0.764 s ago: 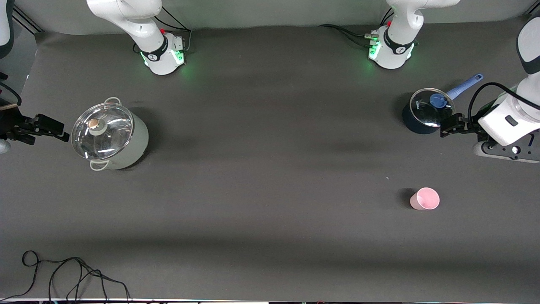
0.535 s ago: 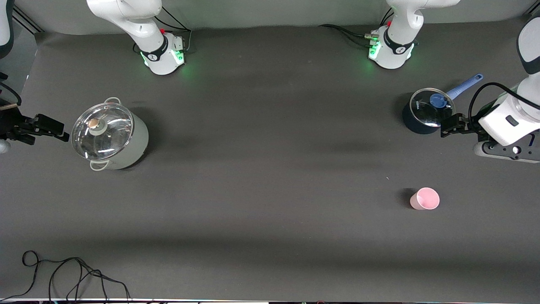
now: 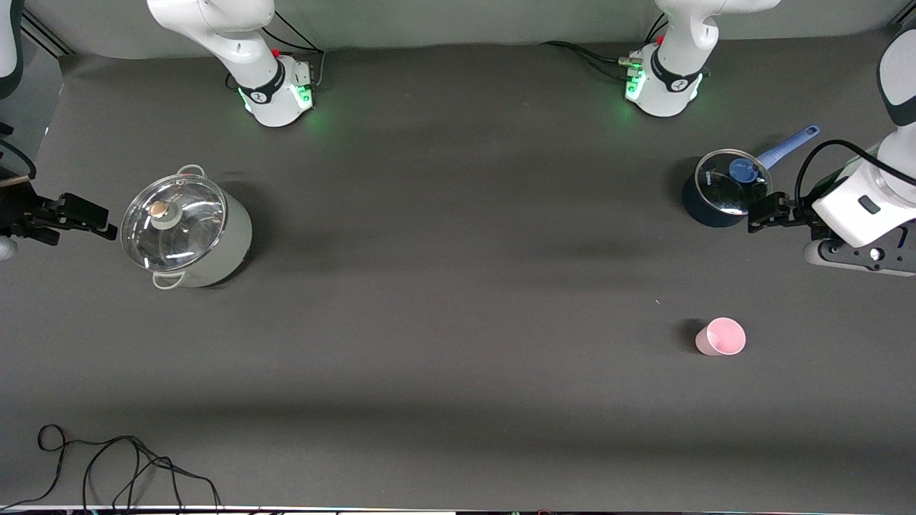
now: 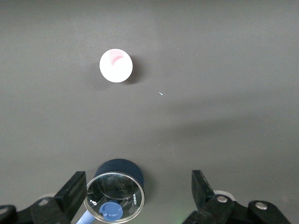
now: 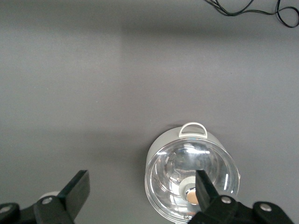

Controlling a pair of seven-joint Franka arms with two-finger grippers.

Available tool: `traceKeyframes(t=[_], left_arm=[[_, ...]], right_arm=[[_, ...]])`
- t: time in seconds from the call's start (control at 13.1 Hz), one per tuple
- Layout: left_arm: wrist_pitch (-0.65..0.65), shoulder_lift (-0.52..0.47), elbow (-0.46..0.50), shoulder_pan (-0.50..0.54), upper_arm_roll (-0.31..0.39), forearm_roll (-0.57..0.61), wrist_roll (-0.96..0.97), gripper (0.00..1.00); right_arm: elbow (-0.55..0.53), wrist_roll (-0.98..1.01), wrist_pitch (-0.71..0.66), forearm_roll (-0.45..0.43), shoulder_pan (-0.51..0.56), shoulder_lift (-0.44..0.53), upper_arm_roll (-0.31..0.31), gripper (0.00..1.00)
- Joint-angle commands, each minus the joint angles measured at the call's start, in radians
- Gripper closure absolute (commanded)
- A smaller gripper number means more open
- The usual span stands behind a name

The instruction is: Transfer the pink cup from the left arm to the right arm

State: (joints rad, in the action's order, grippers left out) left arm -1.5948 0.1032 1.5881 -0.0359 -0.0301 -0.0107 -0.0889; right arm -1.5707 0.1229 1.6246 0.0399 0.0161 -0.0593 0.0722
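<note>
From the front, almost nothing has changed over the last second: my left gripper (image 3: 767, 212) has only crept a touch where it hangs beside the small dark saucepan (image 3: 723, 189), and my right gripper (image 3: 75, 219) waits unmoved at the right arm's end of the table, next to the big steel pot (image 3: 187, 234). The pink cup (image 3: 720, 337) stands upright where it was, nearer the front camera than the saucepan and well apart from both grippers. I judge the transfer has not really begun; my left arm's reach for the cup is the first step, and it is not yet made.

My left wrist view adds what the front cannot: both left fingers (image 4: 71, 192) stand wide apart with nothing between them, the saucepan's glass lid (image 4: 115, 197) lies just under them, and the cup (image 4: 116, 66) shows mouth-up and empty, with bare table around it.

My right wrist view shows the right fingers (image 5: 76, 190) spread just as wide and empty over the steel pot's lid (image 5: 192, 181). A black cable (image 5: 252, 7) lies at the table edge. The cup is out of this view.
</note>
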Motion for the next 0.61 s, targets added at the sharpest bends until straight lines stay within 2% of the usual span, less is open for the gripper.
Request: traceKeyframes(t=[0.0,0.38,0.53], left_arm=[[-0.013,-0.013,0.015,0.016,0.003,0.003,-0.076,0.0],[-0.071,0.024,-0.003,0.111,0.001,-0.012,-0.49,0.0],[-0.097,0.042,-0.003,0.149,0.003,-0.06,-0.656,0.0]], right_arm=[[0.006,-0.009,-0.008,-0.014,-0.002,0.0,0.001,0.0],[0.008,-0.011,-0.008,-0.014,-0.002,0.001,0.001,0.0],[0.006,-0.011,-0.008,-0.014,-0.004,0.001,0.001,0.0]])
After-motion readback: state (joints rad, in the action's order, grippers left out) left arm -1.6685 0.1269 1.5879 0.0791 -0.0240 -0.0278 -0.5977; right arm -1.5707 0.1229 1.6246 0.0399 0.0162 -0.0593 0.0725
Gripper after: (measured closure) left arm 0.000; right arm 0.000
